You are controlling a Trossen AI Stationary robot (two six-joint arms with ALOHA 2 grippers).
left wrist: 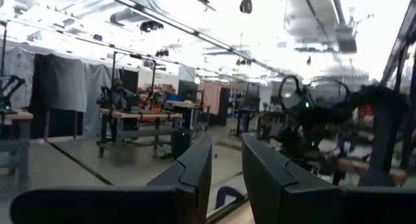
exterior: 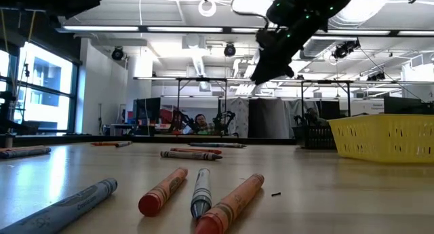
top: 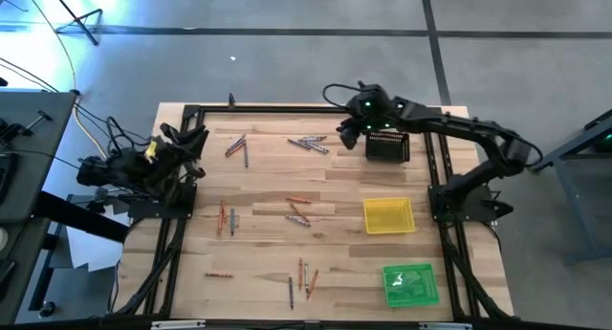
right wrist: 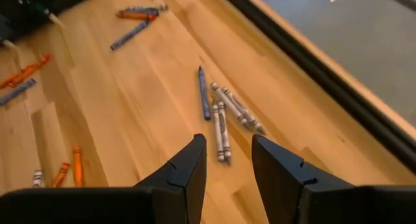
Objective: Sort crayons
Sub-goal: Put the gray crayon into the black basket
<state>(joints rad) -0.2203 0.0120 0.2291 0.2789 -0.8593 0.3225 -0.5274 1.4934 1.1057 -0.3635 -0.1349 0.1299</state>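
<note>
Right gripper [right wrist: 226,160], fingers parted and empty, hangs above the table [top: 344,191]; a cluster of grey crayons [right wrist: 224,117] lies just ahead of and below its tips, the black tray [top: 387,145] beside it. Other crayons lie scattered farther off. Left gripper [left wrist: 226,175], fingers narrowly parted and empty, waits at the table's left edge.

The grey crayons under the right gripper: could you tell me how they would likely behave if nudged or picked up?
The grey crayons are thin round sticks lying flat on the smooth wooden table, so a sideways nudge would probably roll them. They look stiff and light, easy to lift. Lying bunched together, they might be caught two at once by the right gripper, whose jaws stand open above.
</note>
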